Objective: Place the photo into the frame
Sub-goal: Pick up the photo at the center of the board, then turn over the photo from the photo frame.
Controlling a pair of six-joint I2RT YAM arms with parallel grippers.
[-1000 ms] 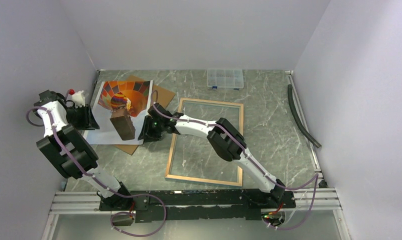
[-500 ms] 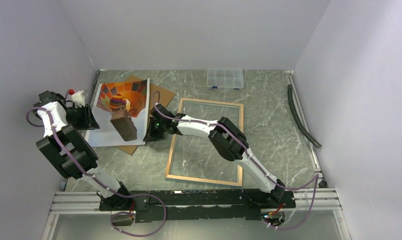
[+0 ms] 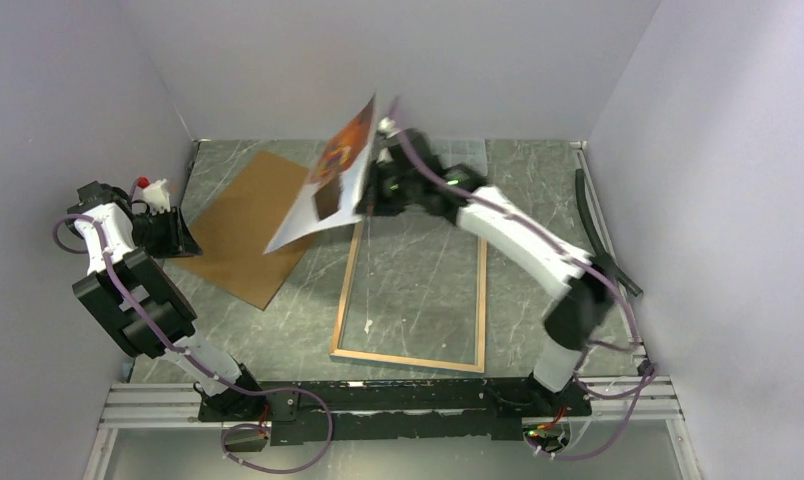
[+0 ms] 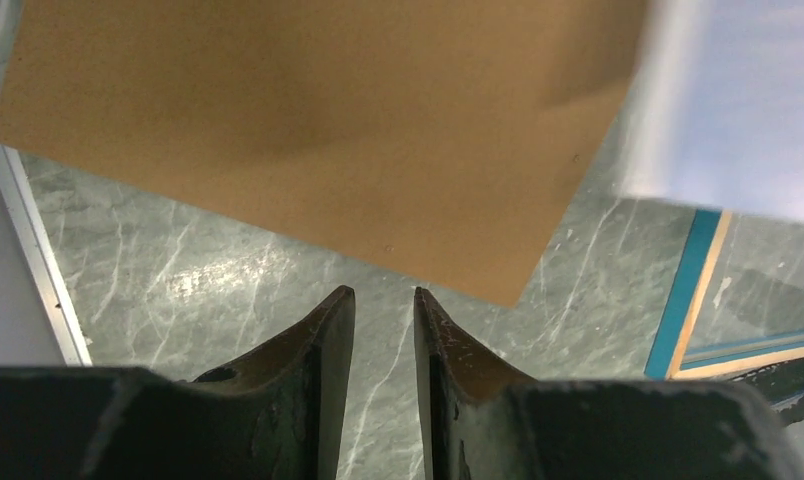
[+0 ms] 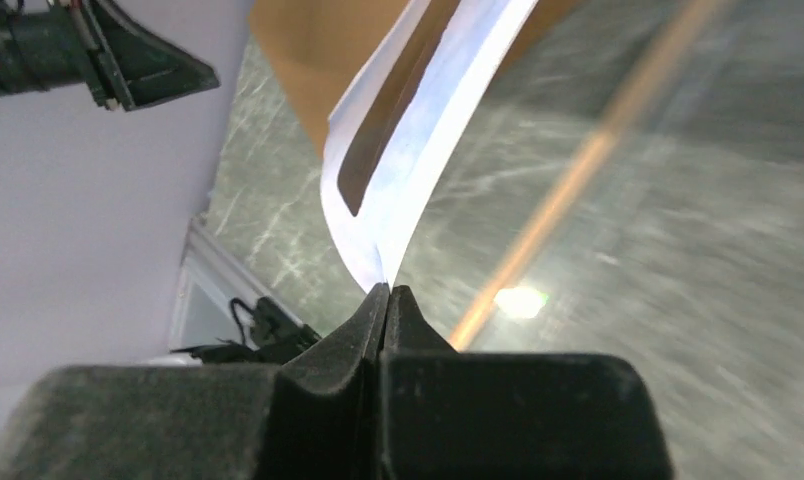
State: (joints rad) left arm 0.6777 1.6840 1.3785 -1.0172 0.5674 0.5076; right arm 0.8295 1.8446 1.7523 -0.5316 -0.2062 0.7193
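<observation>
Judged about halfway: picked up, not yet placed.

Can see the frame (image 3: 348, 290) lying flat mid-table, tan side up, with nothing in it but marble showing through the pane. Holding the photo (image 3: 328, 185) aloft by one edge in the right gripper (image 5: 386, 300), jaws pressed fully together on the paper. Hanging tilted and slightly curled above the frame's far-left corner, print facing left, well clear of the table. Left to do, at a guess: swing it over the opening, level it, square its corners to the border and lay it in. Has the left gripper (image 4: 383, 320) hovering low at the far left, partly open and holding nothing, pointed at the brown backing board (image 3: 243, 225) without touching it.

Boxed in by plain pale walls on three sides. Working on a glossy grey-green marbled tabletop (image 3: 538, 250), with metal rails (image 3: 398, 395) along the near edge. Also there:
- the backing board, flat and bare, left of the frame
- a black hose (image 3: 603, 235) along the right edge
- a small red-and-white part on the left arm's wrist, too small to identify.
</observation>
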